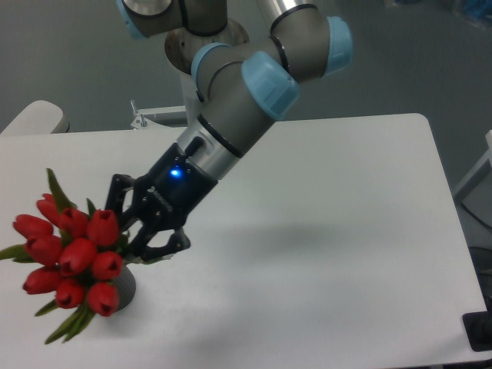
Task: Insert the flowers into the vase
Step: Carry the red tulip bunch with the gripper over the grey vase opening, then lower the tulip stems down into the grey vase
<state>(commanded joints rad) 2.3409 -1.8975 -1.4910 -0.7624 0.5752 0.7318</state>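
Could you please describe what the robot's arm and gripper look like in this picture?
The arm is grey metal tube with light blue caps at its joints. The wrist narrows to a silver band, then a black gripper with linked black fingers, white lettering too small to read, and a lit blue light.
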